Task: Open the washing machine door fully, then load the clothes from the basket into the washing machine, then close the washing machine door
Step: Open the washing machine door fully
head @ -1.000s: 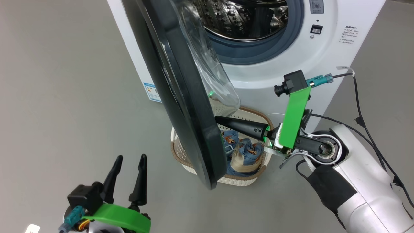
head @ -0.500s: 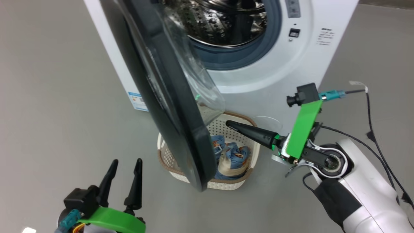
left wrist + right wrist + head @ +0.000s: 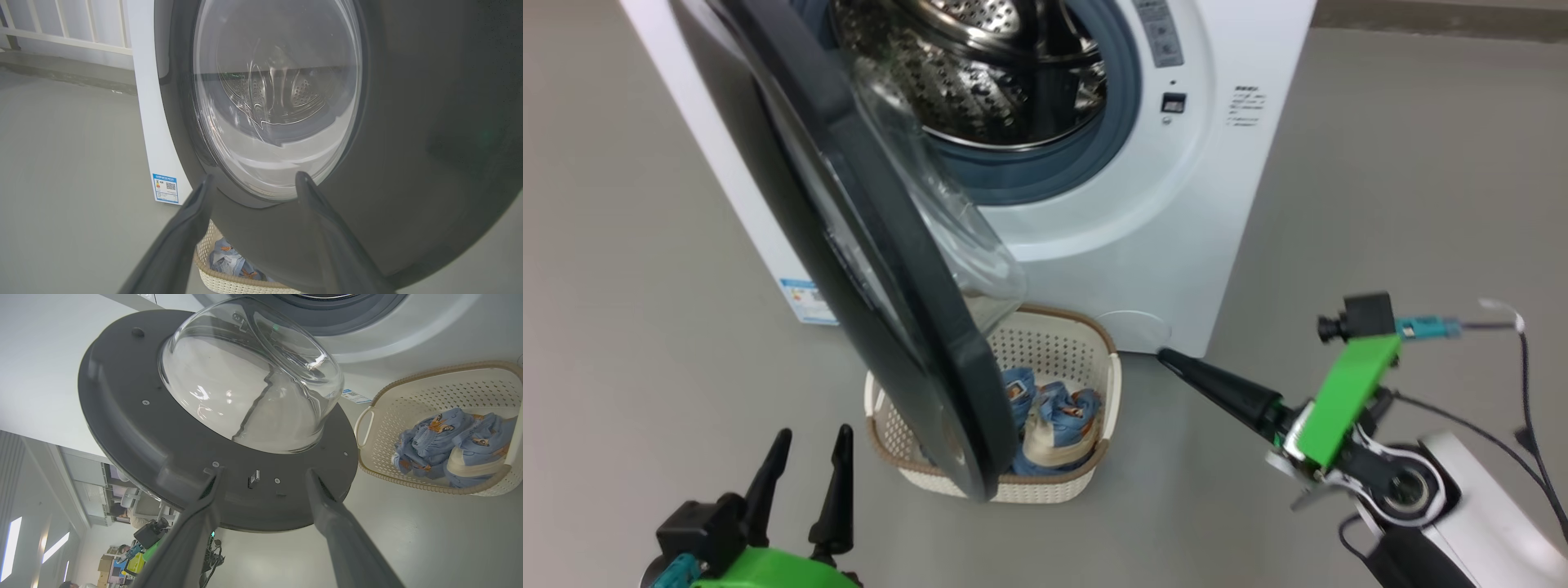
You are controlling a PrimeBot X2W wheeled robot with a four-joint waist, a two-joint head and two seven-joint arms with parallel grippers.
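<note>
The washing machine [image 3: 1152, 204] stands ahead with its steel drum [image 3: 980, 73] exposed. The washing machine door [image 3: 890, 327] hangs partly swung out, its black edge towards me and the glass bowl [image 3: 245, 375] facing the drum. Under the door's lower edge sits the basket [image 3: 1054, 347] holding the clothes [image 3: 1058, 408], blue with orange prints. My right gripper [image 3: 1165, 354] is open and empty, right of the basket and clear of the door. In the right wrist view it [image 3: 261, 473] points at the door's inner face [image 3: 135, 428]. My left gripper [image 3: 805, 457] stands open and empty before the door's outer face [image 3: 408, 122].
Grey floor lies all around the machine. A blue label [image 3: 805, 300] is stuck low on the washer's left corner. Black cables [image 3: 1523, 384] trail beside my right arm. A white railing [image 3: 61, 24] runs behind the washer, and a person [image 3: 122, 510] sits far off.
The camera has shifted, sliding the scene left and down. My right gripper has drawn back from the door's inner side above the basket, out to the basket's right. The left gripper holds its pose.
</note>
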